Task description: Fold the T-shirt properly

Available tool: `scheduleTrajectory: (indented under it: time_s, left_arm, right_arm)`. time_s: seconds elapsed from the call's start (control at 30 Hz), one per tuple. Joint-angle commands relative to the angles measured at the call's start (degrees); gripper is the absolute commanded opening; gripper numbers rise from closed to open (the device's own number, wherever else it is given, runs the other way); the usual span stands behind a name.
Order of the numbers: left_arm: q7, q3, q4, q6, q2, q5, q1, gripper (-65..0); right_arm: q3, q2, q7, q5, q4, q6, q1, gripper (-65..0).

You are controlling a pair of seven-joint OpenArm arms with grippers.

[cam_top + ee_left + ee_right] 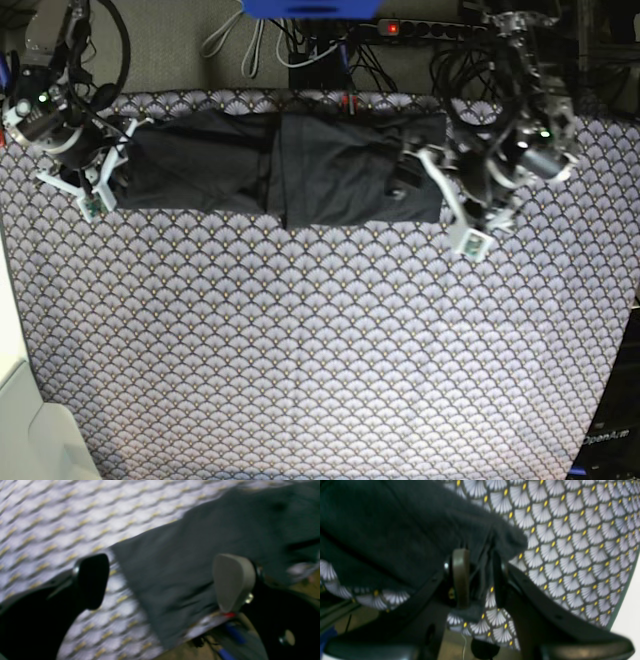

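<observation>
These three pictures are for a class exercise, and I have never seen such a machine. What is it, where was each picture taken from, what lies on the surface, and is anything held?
It is a robot with two arms, each ending in a two-fingered gripper. The base view looks straight down on a table covered by a purple-white scallop-patterned cloth. On it, near the far edge, lies a dark charcoal soft knit T-shirt, folded into a long band.

The other two pictures come from cameras on the wrists, looking along the fingers. The right gripper, at the left of the base view, is partly open over a bunched end of the T-shirt. The left gripper, at the right of the base view, stands wide open over the shirt's other end, holding nothing; that picture is blurred.
</observation>
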Motion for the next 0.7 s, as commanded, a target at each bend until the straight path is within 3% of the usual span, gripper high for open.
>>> scheduleTrajectory:
  time_s: [0.0,0.2,0.4,0.5,0.67]
  left_arm:
    - [-0.98,-1.54,0.84,-0.14,-1.04,-0.95,-0.49,0.0]
    - [-0.98,-6.28,-2.32,-0.14,-4.82,-0.69,0.04,0.0]
    - [-1.15,-8.66,-7.07,-0.14,-4.73,-0.69,0.22,0.0]
    - [-1.24,-8.66,-7.25,-0.14,-4.73,-0.69,0.22,0.0]
    - [-1.15,-8.66,-7.16,-0.14,-4.73,-0.69,0.22,0.0]
  right_arm:
    - [1.36,0.63,0.58,-0.06,0.91,-0.21,0.58,-47.6]
    - [3.21,0.27,-0.48,0.73,0.91,-0.21,1.55,-46.5]
    - [6.81,0.71,-9.45,11.37,0.91,-0.21,2.60,-35.8]
    - [7.51,1.42,-9.97,15.06,0.73,-0.21,2.60,-32.5]
    - [6.99,1.15,-10.24,15.85,-0.59,-0.21,2.60,-31.7]
